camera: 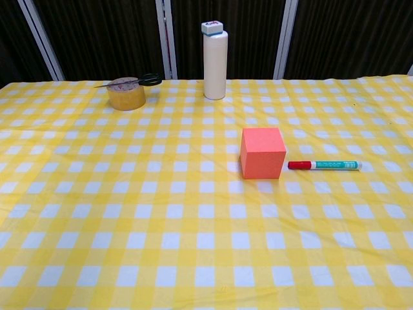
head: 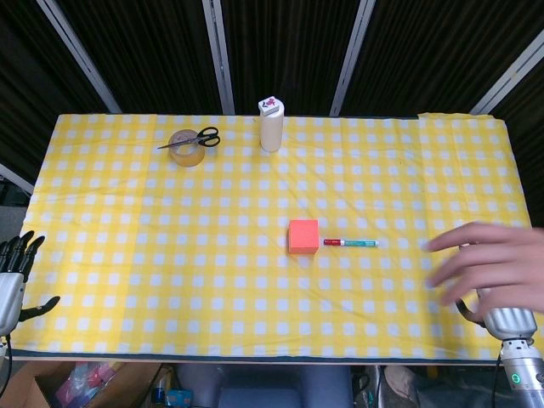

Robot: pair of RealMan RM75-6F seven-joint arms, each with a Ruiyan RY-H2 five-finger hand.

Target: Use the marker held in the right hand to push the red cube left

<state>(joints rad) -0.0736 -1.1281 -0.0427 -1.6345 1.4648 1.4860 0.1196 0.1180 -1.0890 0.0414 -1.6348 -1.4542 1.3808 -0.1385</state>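
Though the task has the marker in the right hand, the marker [camera: 324, 165] lies flat on the yellow-checked tablecloth [camera: 129, 213], its red cap just beside the red cube's [camera: 262, 152] right face, not visibly touching. The cube sits near mid-table; matte with crisp edges, it looks light, perhaps foam, so it should slide or tip easily on the soft cloth. The marker is a slim, rigid, smooth barrel, best taken around the teal middle. A person's blurred hand [head: 484, 263] partly covers the right hand [head: 508, 321], so its fingers cannot be told. The left hand [head: 15, 276] hovers at the table edge, fingers apart, holding nothing. Behind stand a white bottle [camera: 215, 61], tape roll [camera: 126, 93] and scissors [head: 194, 139].
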